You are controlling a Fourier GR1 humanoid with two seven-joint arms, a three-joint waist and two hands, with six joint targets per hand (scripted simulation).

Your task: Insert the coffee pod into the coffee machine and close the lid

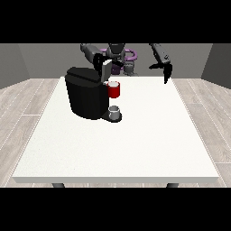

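The black coffee machine [85,97] stands on the white table's [135,149] far left part. Its red pod holder [114,91] juts out at the front, with a pale round top showing in it that may be the coffee pod [113,84]. The grey lid [107,69] is tilted up above the holder. The hand at the view's left [99,62] is right at the lid's upper edge, seemingly touching it. The hand at the view's right [167,71] hangs over the far right edge of the table with fingers pointing down, holding nothing.
A small grey cup [115,111] sits on the machine's base under the red holder. The robot's torso [118,56] is behind the table's far edge. Wooden floor surrounds the table.
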